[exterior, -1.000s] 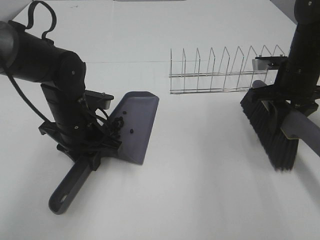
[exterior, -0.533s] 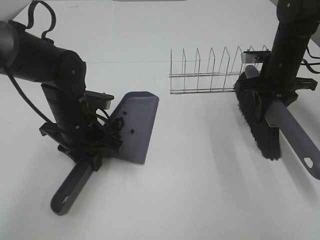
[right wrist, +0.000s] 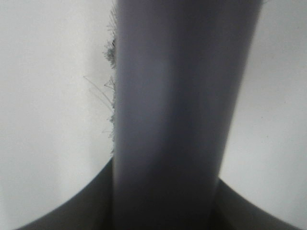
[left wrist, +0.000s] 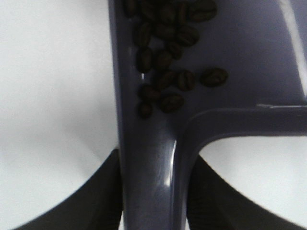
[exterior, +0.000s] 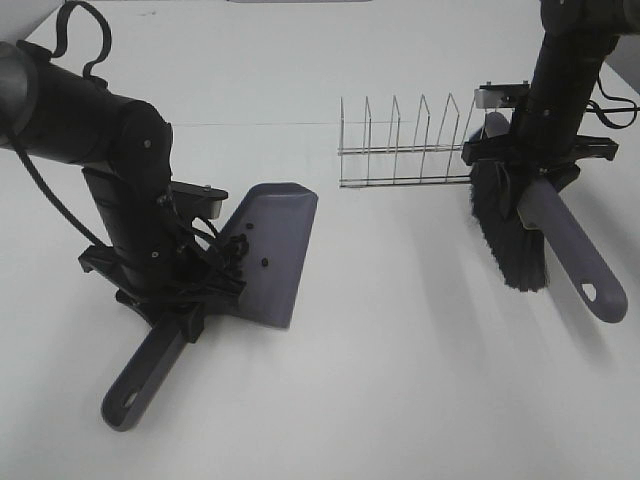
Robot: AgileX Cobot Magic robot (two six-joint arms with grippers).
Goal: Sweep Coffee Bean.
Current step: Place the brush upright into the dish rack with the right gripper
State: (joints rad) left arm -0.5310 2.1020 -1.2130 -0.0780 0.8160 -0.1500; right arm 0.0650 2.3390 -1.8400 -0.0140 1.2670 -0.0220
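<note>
Raised toward the wire rack (exterior: 405,150), the brush (exterior: 510,240) sits clamped in the right gripper (exterior: 530,185). The left gripper (exterior: 185,292) grips the dustpan (exterior: 275,250) by its handle; the coffee bean (left wrist: 165,62) cluster lies inside the pan.

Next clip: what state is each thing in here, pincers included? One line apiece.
dustpan, gripped by its handle, loaded.
coffee beans, clustered inside the pan near the handle.
brush, gripped by its handle, tilted, bristles down.
wire rack, upright, visible slots empty.
left pincer, shut on the dustpan.
right pincer, shut on the brush.
</note>
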